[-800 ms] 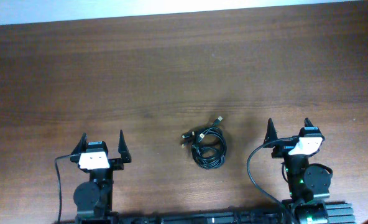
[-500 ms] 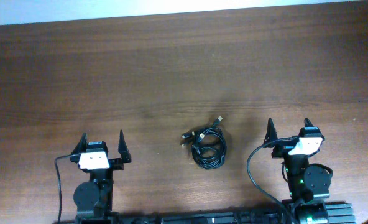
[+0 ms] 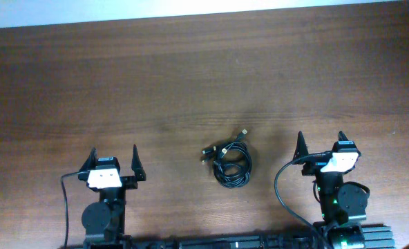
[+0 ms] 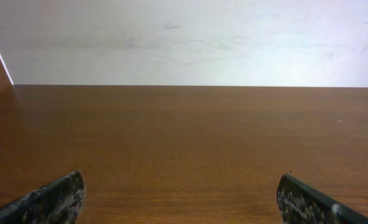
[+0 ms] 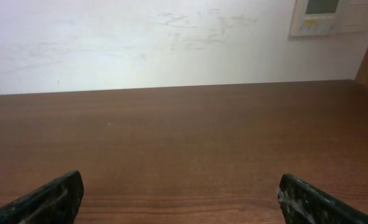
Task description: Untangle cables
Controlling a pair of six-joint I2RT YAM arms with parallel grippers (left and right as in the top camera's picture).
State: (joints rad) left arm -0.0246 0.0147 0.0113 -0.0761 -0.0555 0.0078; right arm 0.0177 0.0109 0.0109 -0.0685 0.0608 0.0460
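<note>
The cables [image 3: 231, 165] lie as one small black coil with gold plug ends sticking out to the upper left, on the wooden table between the two arms in the overhead view. My left gripper [image 3: 112, 155] rests open near the front edge, well left of the coil. My right gripper [image 3: 320, 140] is open too, some way right of the coil. Neither wrist view shows the cables. In the left wrist view my left gripper [image 4: 179, 186] spans only bare wood, and the same holds for my right gripper [image 5: 181, 185] in its own view.
The brown wooden table [image 3: 191, 83] stretches far back to a white wall [image 4: 184, 37]. A thick black wire [image 3: 279, 187] loops from the right arm's base. A wall-mounted panel [image 5: 330, 15] shows at the top right of the right wrist view.
</note>
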